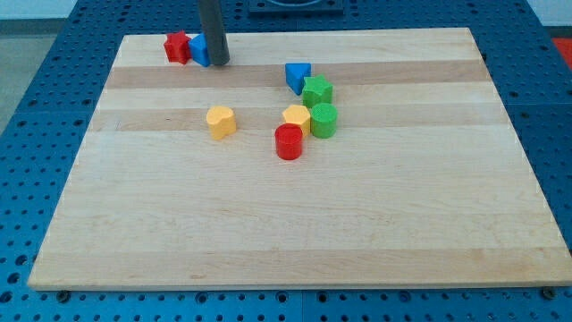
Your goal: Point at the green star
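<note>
The green star point(316, 90) lies right of the board's middle, in a cluster, touching a blue triangular block point(298, 76) at its upper left. Below it are a round green block point(323, 120), a yellow hexagon-like block point(296, 117) and a red cylinder point(289, 141). My tip point(217, 63) stands near the top left of the board, far to the left of the green star. It is right against a blue block point(198, 51), partly hidden by the rod, with a red star point(177, 46) on that block's left.
A yellow heart-like block point(221, 122) lies alone left of the cluster. The wooden board point(286, 233) rests on a blue perforated table point(27, 134).
</note>
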`<action>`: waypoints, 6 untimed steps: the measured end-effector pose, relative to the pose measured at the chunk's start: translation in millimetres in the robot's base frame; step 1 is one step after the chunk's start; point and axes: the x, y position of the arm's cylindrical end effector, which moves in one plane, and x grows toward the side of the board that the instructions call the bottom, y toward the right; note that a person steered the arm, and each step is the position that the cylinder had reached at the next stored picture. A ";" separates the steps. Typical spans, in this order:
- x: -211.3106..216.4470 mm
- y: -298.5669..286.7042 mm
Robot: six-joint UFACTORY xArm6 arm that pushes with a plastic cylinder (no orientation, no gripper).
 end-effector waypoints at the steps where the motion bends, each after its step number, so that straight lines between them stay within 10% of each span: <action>1: 0.0 -8.0; 6: 45.4 204.2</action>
